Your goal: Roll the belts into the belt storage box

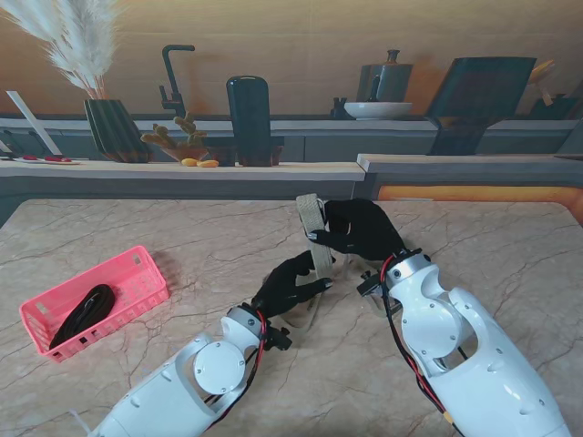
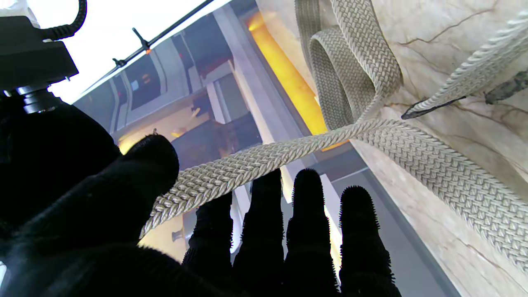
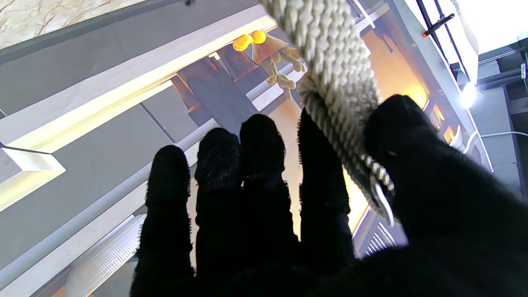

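1. Right hand [image 1: 363, 229] pinching the woven beige belt [image 1: 315, 228] between thumb and forefinger, at about 12 o'clock from the table's middle; held high, presumably so the strap hangs free for winding. Right wrist view: belt end with a metal piece wedged against the thumb [image 3: 412, 165], other fingers [image 3: 260, 156] straight and side by side.
2. Left hand [image 1: 290, 289] nearer to me, at roughly 7 o'clock from the right hand, open around the same belt, starting to close; left wrist view shows the strap crossing between thumb [image 2: 136, 173] and the four fingers [image 2: 307, 206], which are slightly apart. Likely to act as a guide, keeping tension on the stretch between the two hands.
3. Past the left hand, the belt drops onto the marble table [image 1: 474, 237], where a loose fold or loop lies flat; not yet a tight coil, so rolling seems only begun.
4. Well apart at 9 o'clock, near the table's left edge: pink belt storage box [image 1: 137, 273], already holding a black belt [image 1: 82, 314], lying loosely rather than neatly coiled, as far as can be told.
5. Judgement: beige belt needs winding into a compact roll before the carry leftward; slack loop on the table could snag or unroll.
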### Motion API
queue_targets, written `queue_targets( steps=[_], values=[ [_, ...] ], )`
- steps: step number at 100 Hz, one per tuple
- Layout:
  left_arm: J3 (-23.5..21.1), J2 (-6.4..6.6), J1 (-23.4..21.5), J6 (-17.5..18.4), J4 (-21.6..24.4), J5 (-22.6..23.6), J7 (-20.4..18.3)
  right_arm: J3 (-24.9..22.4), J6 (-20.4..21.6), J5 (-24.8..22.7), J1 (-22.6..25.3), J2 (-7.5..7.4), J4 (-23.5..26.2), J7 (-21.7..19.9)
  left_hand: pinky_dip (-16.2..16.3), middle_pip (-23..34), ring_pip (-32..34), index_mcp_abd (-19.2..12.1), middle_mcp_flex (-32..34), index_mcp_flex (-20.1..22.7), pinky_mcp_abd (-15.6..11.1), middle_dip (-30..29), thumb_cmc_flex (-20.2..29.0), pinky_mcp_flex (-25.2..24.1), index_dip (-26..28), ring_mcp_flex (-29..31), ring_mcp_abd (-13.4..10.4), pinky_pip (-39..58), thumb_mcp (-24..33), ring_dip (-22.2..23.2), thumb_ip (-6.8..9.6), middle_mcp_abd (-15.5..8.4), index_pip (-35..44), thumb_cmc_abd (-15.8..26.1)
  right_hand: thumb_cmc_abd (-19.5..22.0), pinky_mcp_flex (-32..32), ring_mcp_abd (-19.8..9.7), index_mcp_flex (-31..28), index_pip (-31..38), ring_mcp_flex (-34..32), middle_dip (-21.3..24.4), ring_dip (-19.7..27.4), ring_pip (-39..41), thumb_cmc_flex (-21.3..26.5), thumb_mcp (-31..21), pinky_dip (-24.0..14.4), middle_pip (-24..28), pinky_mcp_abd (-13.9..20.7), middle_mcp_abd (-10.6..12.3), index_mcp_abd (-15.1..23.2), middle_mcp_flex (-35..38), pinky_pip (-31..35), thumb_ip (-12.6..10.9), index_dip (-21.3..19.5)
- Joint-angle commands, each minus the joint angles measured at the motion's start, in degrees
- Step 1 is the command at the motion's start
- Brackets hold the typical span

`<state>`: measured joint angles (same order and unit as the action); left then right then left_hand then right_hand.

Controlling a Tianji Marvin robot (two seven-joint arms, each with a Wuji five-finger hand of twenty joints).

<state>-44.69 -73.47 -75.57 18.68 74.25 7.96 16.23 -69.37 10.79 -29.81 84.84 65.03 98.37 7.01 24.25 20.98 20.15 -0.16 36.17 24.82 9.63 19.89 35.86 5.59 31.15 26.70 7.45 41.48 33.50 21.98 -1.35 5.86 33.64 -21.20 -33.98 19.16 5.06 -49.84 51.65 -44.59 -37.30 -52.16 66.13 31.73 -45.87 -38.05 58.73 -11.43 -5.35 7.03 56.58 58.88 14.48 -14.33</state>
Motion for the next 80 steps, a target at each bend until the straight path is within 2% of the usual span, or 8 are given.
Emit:
queue_targets(
  steps=[1, 3, 10, 15, 25, 52, 76, 80],
  values=[
    [0.20, -0.68, -0.71, -0.02, 0.29, -0.99, 0.09, 0.21, -0.27, 0.14, -0.02, 0.37, 0.56, 0.10, -0.19, 2.41, 1.93, -3.06, 3.85, 2.99, 0.36, 0.91, 3.38, 0.80, 1.60, 2.58, -1.87, 3.26, -2.58, 1.12, -4.25, -2.76, 4.12, 1.36, 2.65, 0.25, -1.89, -3.78, 7.71, 0.48, -0.63, -1.11, 2.20, 2.06, -5.10, -1.39, 1.30, 2.13, -2.46, 6.74, -1.01, 1.79, -0.50, 0.23],
    [0.23, -0.73, -0.76, -0.02, 0.31, -1.08, 0.18, 0.25, -0.31, 0.17, -0.03, 0.37, 0.53, 0.10, -0.15, 2.82, 2.45, -3.53, 4.77, 3.65, 0.39, 1.15, 5.92, 0.93, 1.92, 3.03, -1.88, 3.93, -5.03, 1.26, -5.18, -2.81, 5.28, 1.32, 2.63, 0.32, -1.91, -3.83, 7.72, 0.42, -0.59, -1.11, 2.19, 2.09, -5.10, -1.39, 1.26, 2.17, -2.44, 6.69, -0.95, 1.85, -0.51, 0.25],
    [0.41, -1.15, -0.76, -0.11, 0.05, -0.55, 1.70, 0.39, -0.48, 0.34, -0.08, 0.40, 0.45, 0.08, 0.84, 6.60, 7.25, -5.08, 11.60, 7.75, 0.76, 3.01, 15.96, 2.38, 0.59, 7.90, -0.78, 7.80, -15.28, 3.07, -4.42, -2.47, 13.19, 3.72, 2.70, 0.56, -1.93, -3.90, 7.71, 0.16, -0.47, -1.09, 2.22, 2.08, -5.08, -1.41, 1.20, 2.29, -2.45, 6.69, -0.67, 2.05, -0.55, 0.34],
    [0.49, -1.51, -0.65, -0.39, -0.26, 0.41, 3.25, 0.46, -0.65, 0.50, -0.04, 0.40, 0.45, -0.02, 2.46, 9.72, 11.98, -4.09, 17.34, 11.77, 0.90, 4.22, 20.56, 4.09, -0.57, 12.43, 0.61, 11.43, -16.93, 4.65, -4.30, -1.66, 17.02, 7.13, 2.80, 0.84, -1.92, -4.03, 7.74, -0.13, -0.40, -1.14, 2.39, 2.06, -5.08, -1.48, 1.23, 2.37, -2.48, 6.50, -0.40, 2.34, -0.61, 0.43],
    [0.36, -1.91, -0.32, -1.65, -0.85, 2.08, 5.34, 0.43, -1.28, 1.36, 0.33, 0.35, 0.71, -0.70, 4.48, 12.50, 17.67, -1.10, 22.12, 12.71, 1.15, 4.72, 25.23, 6.42, -2.06, 16.31, 2.03, 15.93, -19.46, 5.24, -3.93, 0.12, 19.66, 7.87, 3.00, 1.76, -1.63, -4.32, 7.84, -1.07, -0.44, -1.67, 3.65, 1.94, -5.24, -1.80, 1.72, 2.54, -3.15, 6.26, 0.23, 3.44, -1.03, 0.67],
    [-0.35, -1.59, 0.91, -1.82, -2.56, 7.74, 8.19, -0.17, -4.52, 6.82, 2.02, -0.39, 1.80, -6.99, 5.43, 13.26, 20.40, 0.16, 23.98, 14.25, 3.10, 4.57, 26.05, 7.16, -3.10, 17.83, 3.33, 17.87, -19.97, 5.43, -3.60, 1.06, 19.43, 6.91, 3.97, 5.19, 0.30, -5.08, 8.50, -3.82, -1.99, -5.59, 9.57, 2.74, -5.58, -4.95, 4.52, 2.60, -7.13, 3.42, 1.23, 10.38, -1.36, 0.08],
    [-1.40, -0.98, 1.39, -1.52, -3.42, 13.65, 11.62, 0.12, -8.00, 9.94, 2.41, -0.72, 1.47, -10.17, 5.89, 14.31, 22.15, 0.18, 24.25, 14.32, 3.34, 5.03, 25.38, 7.17, -3.66, 18.11, 4.15, 18.70, -19.07, 6.05, -3.34, 1.30, 19.47, 5.98, 5.37, 4.77, 0.85, -4.79, 8.07, -3.58, -3.19, -6.94, 10.32, 3.45, -4.54, -5.76, 5.23, 2.40, -7.97, 2.50, 0.72, 11.39, -1.74, -2.54],
    [-1.56, -0.94, 1.37, -1.48, -3.44, 14.13, 12.08, 0.24, -8.96, 10.95, 2.43, -0.70, 1.44, -10.62, 6.09, 15.08, 22.75, -0.23, 23.95, 13.89, 3.57, 5.69, 22.85, 6.94, -3.86, 18.01, 4.17, 18.83, -15.07, 6.44, -3.90, 1.01, 20.21, 4.49, 5.44, 4.66, 0.89, -4.80, 8.01, -3.51, -3.22, -6.98, 10.30, 3.55, -4.50, -5.79, 5.17, 2.36, -8.03, 2.37, 0.65, 11.39, -1.79, -2.69]
  ],
)
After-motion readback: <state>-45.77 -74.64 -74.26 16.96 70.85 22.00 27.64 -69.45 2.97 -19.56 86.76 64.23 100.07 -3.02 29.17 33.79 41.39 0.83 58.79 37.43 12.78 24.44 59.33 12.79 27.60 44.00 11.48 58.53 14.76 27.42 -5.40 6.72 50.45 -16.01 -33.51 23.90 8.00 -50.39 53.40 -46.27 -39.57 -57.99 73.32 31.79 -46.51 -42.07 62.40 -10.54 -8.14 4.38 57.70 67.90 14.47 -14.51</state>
